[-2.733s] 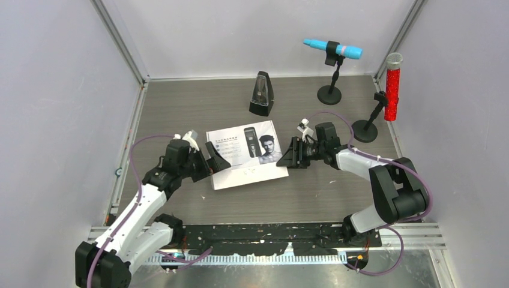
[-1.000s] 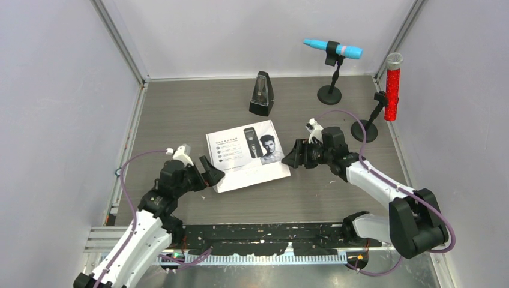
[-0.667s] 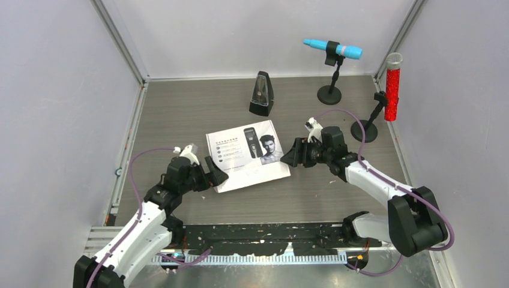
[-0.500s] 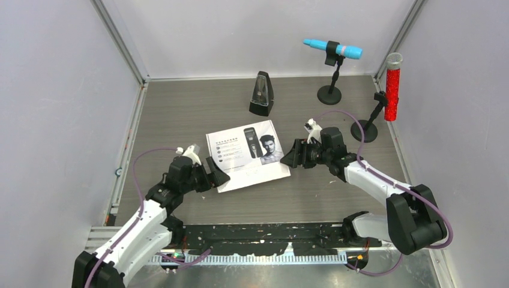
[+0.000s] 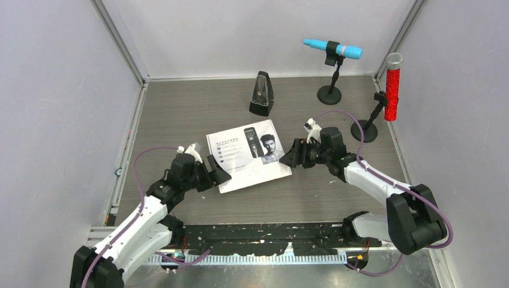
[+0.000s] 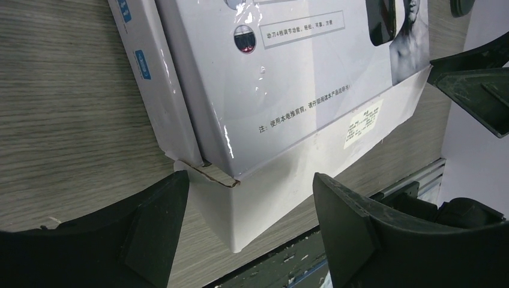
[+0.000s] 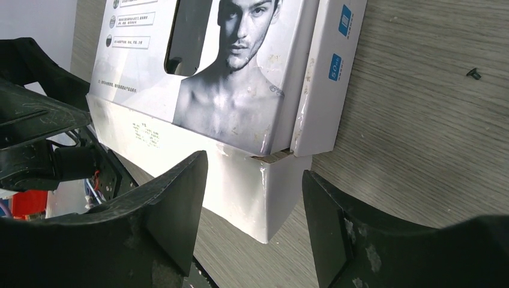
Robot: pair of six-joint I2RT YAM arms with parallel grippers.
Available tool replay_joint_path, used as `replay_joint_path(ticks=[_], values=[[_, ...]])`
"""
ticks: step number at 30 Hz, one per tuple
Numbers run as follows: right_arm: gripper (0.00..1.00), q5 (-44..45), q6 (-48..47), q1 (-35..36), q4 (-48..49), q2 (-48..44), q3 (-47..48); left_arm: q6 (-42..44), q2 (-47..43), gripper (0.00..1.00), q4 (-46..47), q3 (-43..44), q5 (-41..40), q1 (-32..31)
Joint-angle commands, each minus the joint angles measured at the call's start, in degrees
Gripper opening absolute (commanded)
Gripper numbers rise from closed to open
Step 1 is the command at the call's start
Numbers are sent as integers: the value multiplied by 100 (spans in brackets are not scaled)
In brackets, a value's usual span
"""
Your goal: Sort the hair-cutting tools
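Two open grippers: left gripper (image 6: pixel 249 204) and right gripper (image 7: pixel 255 180) each straddle a near corner of the box (image 5: pixel 249 155), fingers against its sides. Best to close both evenly on the side walls, clear of the loose flap (image 6: pixel 270 186). Box lies flat between them, long axis left-right, print's top pointing far, toward the metronome (image 5: pixel 261 94).

Left arm (image 5: pixel 141 213) and right arm (image 5: pixel 372 180): white shells, black joints, purple cables (image 5: pixel 136 172); 2 black wedge fingers (image 6: pixel 354 222) each, scuffed.
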Motion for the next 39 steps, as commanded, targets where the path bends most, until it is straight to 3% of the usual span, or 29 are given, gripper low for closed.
replay_joint_path(ticks=[1,25,39], values=[[68,-130,25,32,209,-25,48,-300,185,78,178,236,253,-32],[65,-211,238,168,393,55,59,-899,235,77,270,477,573,-261],[65,-169,201,171,366,89,68,-624,-457,80,-1040,617,-244,-320]])
